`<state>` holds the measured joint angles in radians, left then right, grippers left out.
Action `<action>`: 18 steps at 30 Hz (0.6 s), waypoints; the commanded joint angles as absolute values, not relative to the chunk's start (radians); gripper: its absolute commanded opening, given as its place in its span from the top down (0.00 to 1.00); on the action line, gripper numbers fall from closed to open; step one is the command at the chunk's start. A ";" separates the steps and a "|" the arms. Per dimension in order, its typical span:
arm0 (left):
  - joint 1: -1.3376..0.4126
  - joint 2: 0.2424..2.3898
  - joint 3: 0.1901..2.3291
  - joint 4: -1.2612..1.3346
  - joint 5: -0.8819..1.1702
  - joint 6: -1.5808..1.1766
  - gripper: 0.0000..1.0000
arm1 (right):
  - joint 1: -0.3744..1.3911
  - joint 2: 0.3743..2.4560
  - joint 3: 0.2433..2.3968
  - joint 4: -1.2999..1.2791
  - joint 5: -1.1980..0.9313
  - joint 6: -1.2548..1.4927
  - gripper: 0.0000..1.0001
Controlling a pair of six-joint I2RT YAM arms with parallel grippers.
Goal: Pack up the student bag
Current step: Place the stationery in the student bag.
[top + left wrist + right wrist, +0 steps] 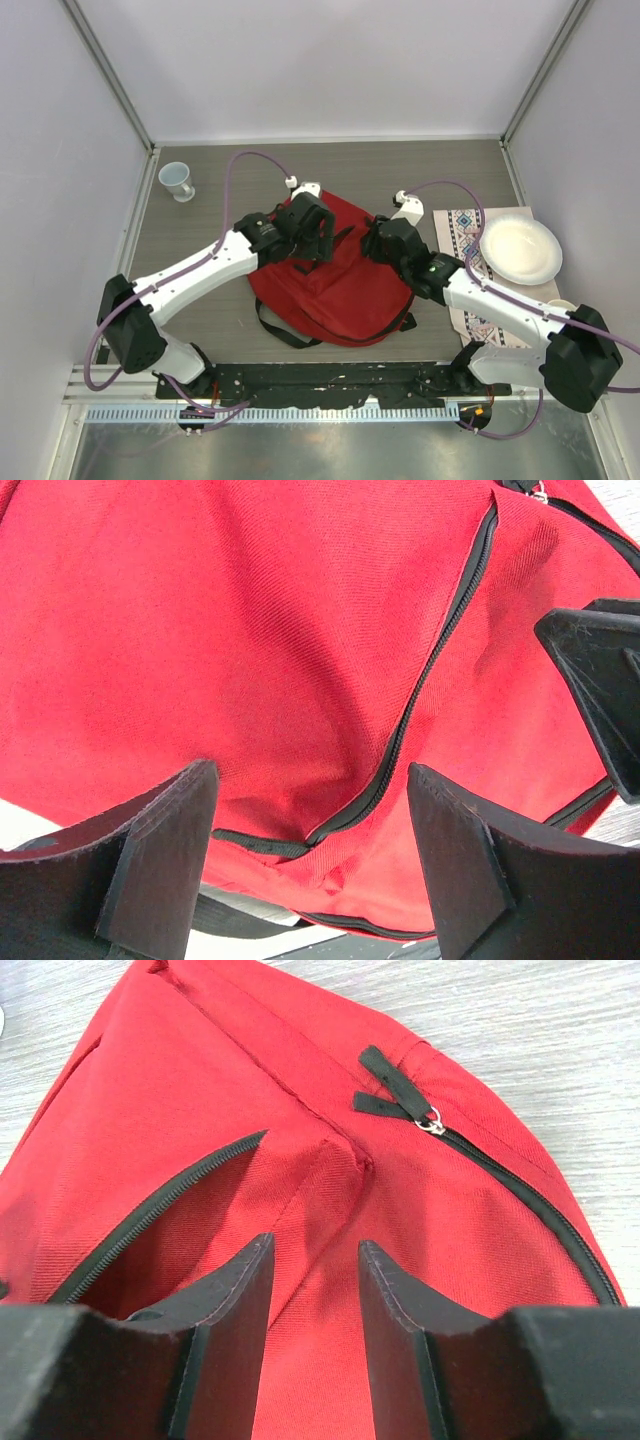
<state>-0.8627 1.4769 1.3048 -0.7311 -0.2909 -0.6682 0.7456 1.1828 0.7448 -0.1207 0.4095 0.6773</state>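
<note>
One desk (pixel 420 165), walled on three sides, carries everything. One student bag (pixel 340 290), red with black zippers, lies flat at its middle, between my two arms, with its black straps looping towards the near edge. One patterned mat (pixel 462 232) lies along the right edge, just beside the bag's right side. One white plate (pixel 520 250) sits on the mat's far end. One pale cup (pixel 178 181) stands alone in the far left corner, well apart from the bag.

Open room lies behind the bag up to the back wall, and on the left between the bag and the cup. The right side is crowded by the mat and my own arm.

My left claw (pixel 310 780) hovers over the bag's far left part, spread wide and released, with a black zipper line running under the gap. My right claw (pixel 315 1250) is at the bag's far right corner, parted more narrowly and gripping nothing, with red fabric showing between the fingers. Two black zipper pulls (pixel 395 1085) lie just beyond it, meeting at a small metal ring.
</note>
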 commanded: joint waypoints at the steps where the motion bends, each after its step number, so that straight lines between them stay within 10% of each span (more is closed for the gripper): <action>1: -0.854 1.529 1.301 -0.655 -0.238 -0.624 0.21 | 0.742 1.201 0.833 -0.081 0.397 0.629 0.55; 18: -0.853 1.437 1.115 -0.537 -0.031 -0.632 0.16 | 0.727 1.394 0.997 -0.192 0.376 0.618 0.42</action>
<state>-0.8551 1.5402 1.1648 -0.5896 -0.1658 -0.6502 0.7307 1.4036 0.9596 -0.1810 0.3614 0.6498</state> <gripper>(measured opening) 0.829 0.579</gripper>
